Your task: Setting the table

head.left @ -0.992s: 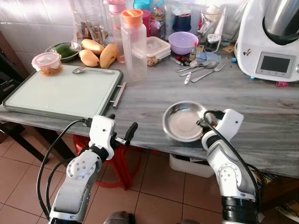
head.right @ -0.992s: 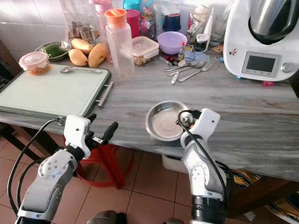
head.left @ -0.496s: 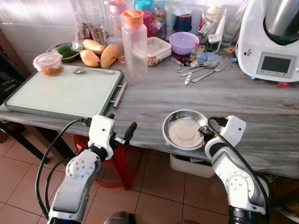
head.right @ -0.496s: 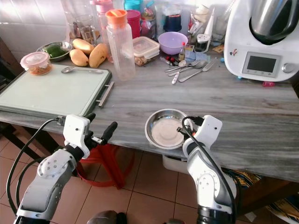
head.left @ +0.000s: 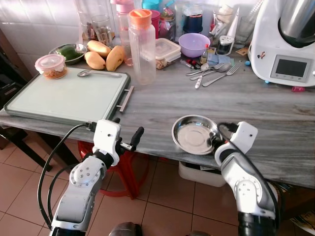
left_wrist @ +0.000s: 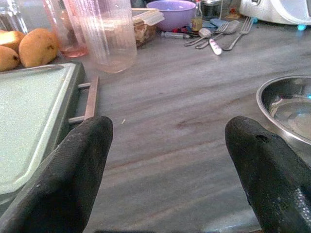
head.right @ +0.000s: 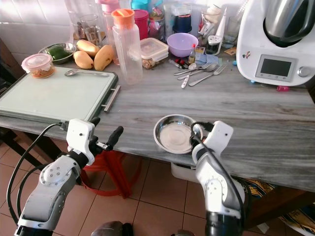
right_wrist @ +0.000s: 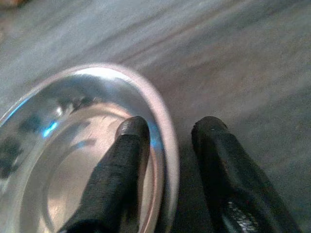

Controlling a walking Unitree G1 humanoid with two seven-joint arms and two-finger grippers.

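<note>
Countertop (head.left: 275, 113) of grey streaked stone runs across the scene, and at its far left a pale green tray (head.left: 64, 98) with a metal handle carries a spoon (head.left: 96, 73) and a small lidded tub (head.left: 49, 66) along its far edge. Behind the tray lie three mangoes (head.left: 106, 55), and just right of them stands a clear bottle (head.left: 141, 46) with an orange cap. The left gripper (head.left: 129, 142) hangs just off the near edge of the counter below the tray, its two black fingers spread wide apart and holding nothing. Further right, near the front edge, sits the steel bowl (head.left: 193, 132), shallow, round and shiny, with a wide rolled rim and an empty, reflective bottom. The right gripper (right_wrist: 167, 131) straddles the bowl's right rim, one finger inside the bowl and the other outside against the counter, the rim loose between them. At the far side, a purple bowl (head.left: 193, 43) stands beside loose forks and spoons (head.left: 211, 73), and a white kitchen machine (head.left: 288, 42) occupies the far right corner.
</note>
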